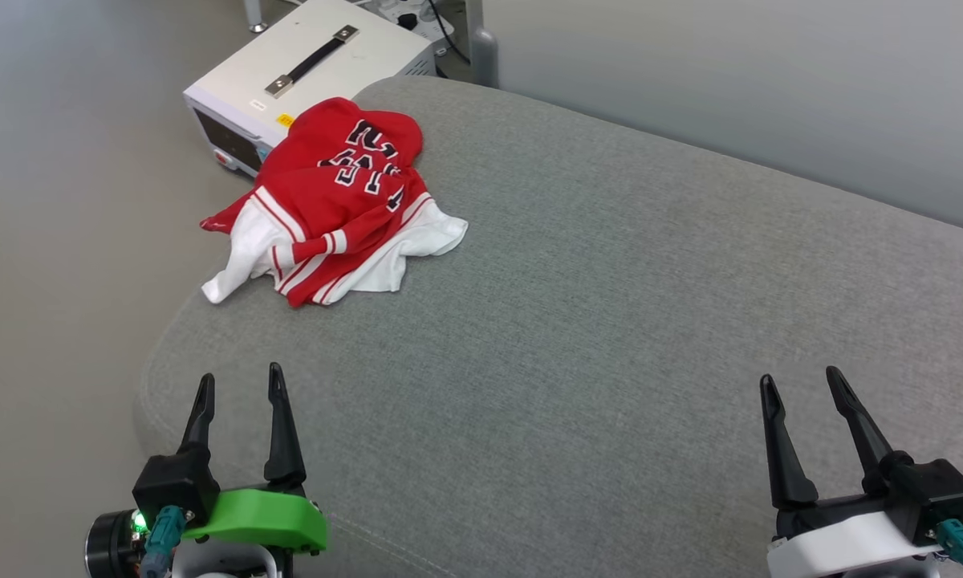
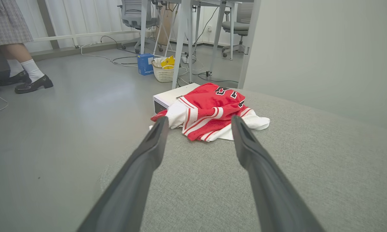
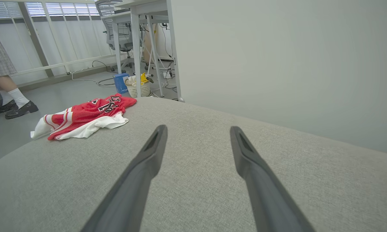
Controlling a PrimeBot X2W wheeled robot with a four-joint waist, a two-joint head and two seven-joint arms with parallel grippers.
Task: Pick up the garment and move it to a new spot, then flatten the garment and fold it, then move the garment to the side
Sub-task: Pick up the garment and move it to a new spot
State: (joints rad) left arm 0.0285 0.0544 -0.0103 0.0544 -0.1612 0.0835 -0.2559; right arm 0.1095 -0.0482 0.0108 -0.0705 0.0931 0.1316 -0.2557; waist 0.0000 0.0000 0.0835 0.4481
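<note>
The garment (image 1: 333, 201) is a red shirt with white sleeves, striped trim and black lettering, lying crumpled at the far left edge of a grey fabric surface (image 1: 594, 321), one corner hanging over the edge. It lies straight ahead in the left wrist view (image 2: 213, 111) and far left in the right wrist view (image 3: 84, 117). My left gripper (image 1: 241, 381) stands open near the front left, well short of the garment, nothing between its fingers. My right gripper (image 1: 802, 381) stands open at the front right, far from the garment, also holding nothing.
A white box with a black handle (image 1: 305, 80) sits on the floor just behind the garment. A person's legs and dark shoes (image 2: 25, 80) stand on the floor to the left. Desks, chairs, cables, a basket (image 2: 163, 72) and a wall lie beyond.
</note>
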